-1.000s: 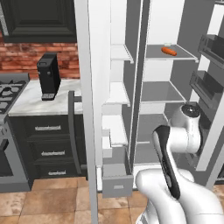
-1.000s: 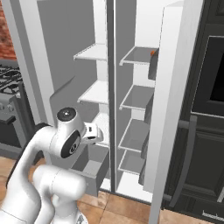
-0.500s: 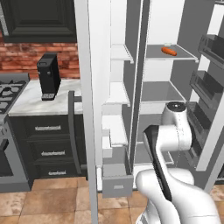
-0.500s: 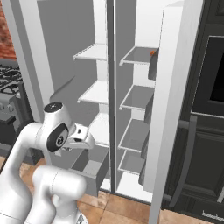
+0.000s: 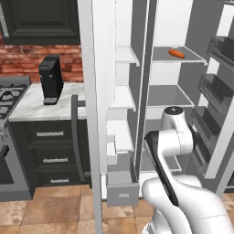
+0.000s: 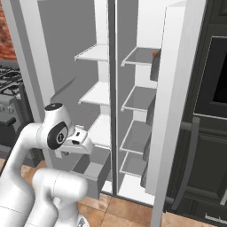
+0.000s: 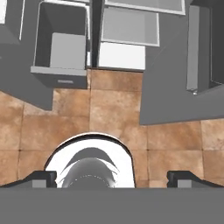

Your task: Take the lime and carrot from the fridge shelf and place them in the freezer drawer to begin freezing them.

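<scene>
Up on the fridge shelf point(image 5: 178, 56), at the top of the right compartment, I see the carrot point(image 5: 176, 53) lying on its side near the back. A small pale bit sits just behind it; I can't tell what it is, and I can't make out the lime. From the right base view the carrot point(image 6: 155, 53) shows as an orange speck at the far end of that shelf point(image 6: 139, 56), half hidden by the open door point(image 6: 170, 111).

Down low, the freezer drawer point(image 5: 121, 186) is pulled out at the foot of the left compartment. Looking down from my hand camera, I see the drawer point(image 7: 59, 70) open, its inside grey and bare, its front with the short handle facing the tiled floor point(image 7: 113, 113).

To the left stand a black coffee machine point(image 5: 50, 80) on a marble counter point(image 5: 41, 107), black cabinet drawers point(image 5: 48, 160) under it, and a stove point(image 5: 9, 93). To the right the door bins point(image 5: 215, 87) hang on the swung-out door, narrowing the way in on that side. Between the two open doors the floor gives room.

My gripper point(image 7: 112, 178) points down at the floor, fingers point(image 7: 41, 178) spread fully apart, holding and touching nothing.
</scene>
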Controlling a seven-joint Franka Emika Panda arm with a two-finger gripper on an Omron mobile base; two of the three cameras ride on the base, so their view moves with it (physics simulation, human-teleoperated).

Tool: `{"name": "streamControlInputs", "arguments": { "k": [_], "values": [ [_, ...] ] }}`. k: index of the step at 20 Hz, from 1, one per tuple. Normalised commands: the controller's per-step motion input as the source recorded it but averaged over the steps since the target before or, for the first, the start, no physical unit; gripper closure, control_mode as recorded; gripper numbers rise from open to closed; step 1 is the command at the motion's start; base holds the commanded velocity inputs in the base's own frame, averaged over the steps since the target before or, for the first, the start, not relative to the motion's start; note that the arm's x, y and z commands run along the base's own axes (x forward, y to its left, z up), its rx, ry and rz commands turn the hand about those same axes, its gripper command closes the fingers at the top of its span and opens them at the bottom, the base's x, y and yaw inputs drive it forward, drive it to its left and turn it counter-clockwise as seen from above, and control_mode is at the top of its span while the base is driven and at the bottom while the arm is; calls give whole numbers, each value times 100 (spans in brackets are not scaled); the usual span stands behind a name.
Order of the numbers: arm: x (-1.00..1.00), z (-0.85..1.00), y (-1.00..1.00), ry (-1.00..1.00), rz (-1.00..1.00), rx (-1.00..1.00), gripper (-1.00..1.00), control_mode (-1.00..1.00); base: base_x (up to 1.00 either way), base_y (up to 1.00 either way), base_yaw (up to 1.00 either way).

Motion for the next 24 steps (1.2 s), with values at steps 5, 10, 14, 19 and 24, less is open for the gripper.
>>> {"name": "streamControlInputs", "arguments": {
  "k": [5,10,14,19,24],
  "values": [
    [1,-3,0,0,-1,0,-100,100,1,-53,-4],
    [0,0,0,0,0,0,-100,100,21,-64,-6],
    [0,0,0,0,0,0,-100,100,47,-16,-2],
    [0,0,0,0,0,0,-100,100,52,0,0],
    [0,0,0,0,0,0,-100,100,52,14,-8]
  ]
}}
